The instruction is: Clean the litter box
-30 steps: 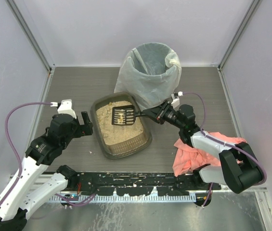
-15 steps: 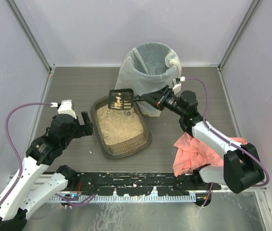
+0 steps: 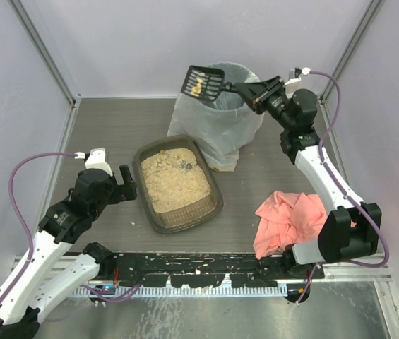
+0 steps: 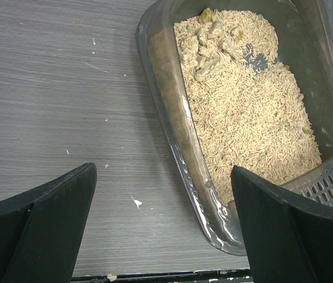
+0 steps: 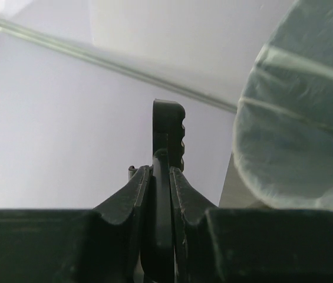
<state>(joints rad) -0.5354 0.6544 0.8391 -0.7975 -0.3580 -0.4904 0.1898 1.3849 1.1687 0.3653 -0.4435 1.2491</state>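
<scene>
The grey wood-grain worktop [image 3: 107, 134] fills the floor of a pale-walled booth. On it, toward 12 o'clock from the middle, stands a tall round bin [image 3: 217, 120] lined with a white bag whose loose folds spill down its sides.

The litter box [image 3: 185, 220] lies on the worktop just left of centre, at about 7 o'clock from the bin and close against the bag's lower folds. Its long side runs from 11 to 5 o'clock. Tan granules [image 4: 254, 118] cover its bottom.

A crumpled pink cloth [image 3: 287, 219] sits at 4 o'clock on the worktop, well apart from the litter box.

The right arm reaches up toward 1 o'clock. The right fingers [image 3: 250, 94] are clenched on the handle of a black slotted scoop [image 3: 205, 80]. The wrist view shows them pressed tight on either side of the thin handle. The scoop is held in the air at the bin's rim, at about 9 o'clock of the opening, with a few yellowish bits lying in its head.

The left fingers [image 3: 125, 182] are spread wide and grasp nothing. They hang over bare worktop at 9 o'clock of the litter box, just beside its rim.

A few paler clumps [image 4: 213, 50] lie in the granules at the tray's 12 o'clock end, with a small dark patch [image 4: 259, 59] next to them.
</scene>
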